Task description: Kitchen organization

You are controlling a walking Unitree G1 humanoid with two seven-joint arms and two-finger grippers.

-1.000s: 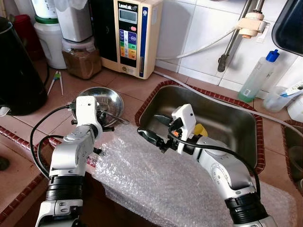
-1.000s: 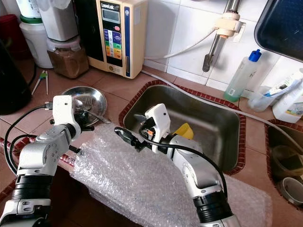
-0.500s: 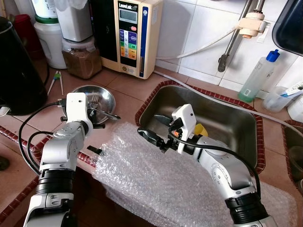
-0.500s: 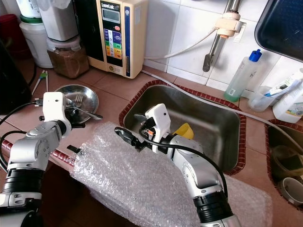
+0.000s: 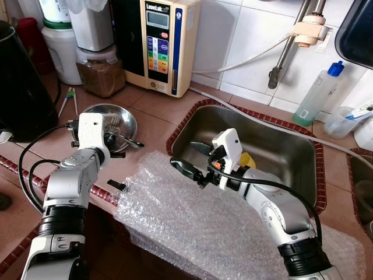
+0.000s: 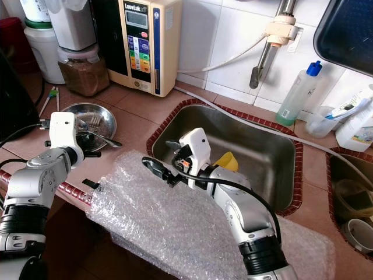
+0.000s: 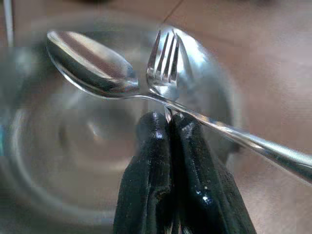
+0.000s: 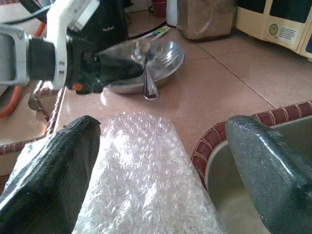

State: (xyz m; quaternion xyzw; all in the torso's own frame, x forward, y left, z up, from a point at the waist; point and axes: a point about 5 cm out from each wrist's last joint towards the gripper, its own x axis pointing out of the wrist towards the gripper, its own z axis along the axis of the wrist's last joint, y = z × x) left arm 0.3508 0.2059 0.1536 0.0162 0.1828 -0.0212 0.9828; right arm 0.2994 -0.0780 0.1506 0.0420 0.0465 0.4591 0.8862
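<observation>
The fork (image 7: pixel 165 66) pinched thinly in the left gripper (image 7: pixel 169 127) over the steel bowl (image 5: pixel 121 114) could, seemingly, twist loose; the right gripper (image 5: pixel 189 158) hangs spread.

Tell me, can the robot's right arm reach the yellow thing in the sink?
Probably yes. The right gripper hangs open at the sink's near edge, above the bubble wrap, and the yellow thing lies just behind that arm with nothing covering it.

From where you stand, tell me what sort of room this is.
A home kitchen, most likely: a steel sink set in a tiled counter, a wall tap, and a dish-soap bottle.
</observation>
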